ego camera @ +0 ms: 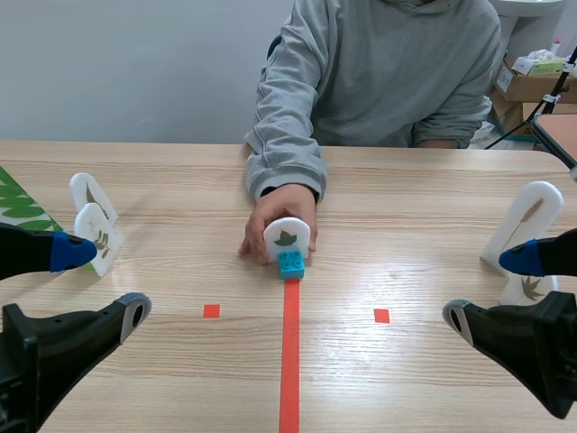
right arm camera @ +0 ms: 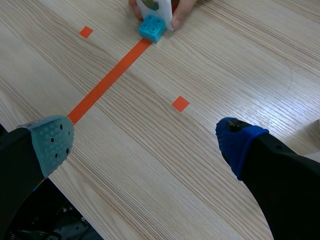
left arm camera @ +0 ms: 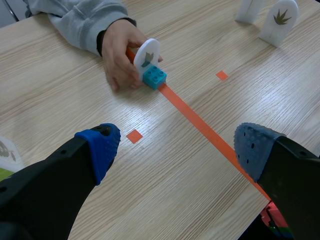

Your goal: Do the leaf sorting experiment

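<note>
A person's hand [ego camera: 275,206] holds a white arched card with a green leaf [ego camera: 287,240] upright on a small blue brick [ego camera: 290,263], partway along the tape line. The left wrist view shows the same card [left arm camera: 146,52], brick [left arm camera: 154,76] and hand [left arm camera: 117,50] well ahead of my gripper. My left gripper [ego camera: 104,284] [left arm camera: 177,150] hangs open and empty at the near left. At the near right, my right gripper [ego camera: 491,289] [right arm camera: 145,142] is also open and empty, with the brick [right arm camera: 151,27] far ahead of it.
Two white leaf cards [ego camera: 90,194] [ego camera: 99,236] stand at the left beside a green leaf sheet [ego camera: 18,203]. Two more cards [ego camera: 532,221] [ego camera: 527,289] stand at the right. The person's sleeve [ego camera: 284,135] reaches over the table's far middle.
</note>
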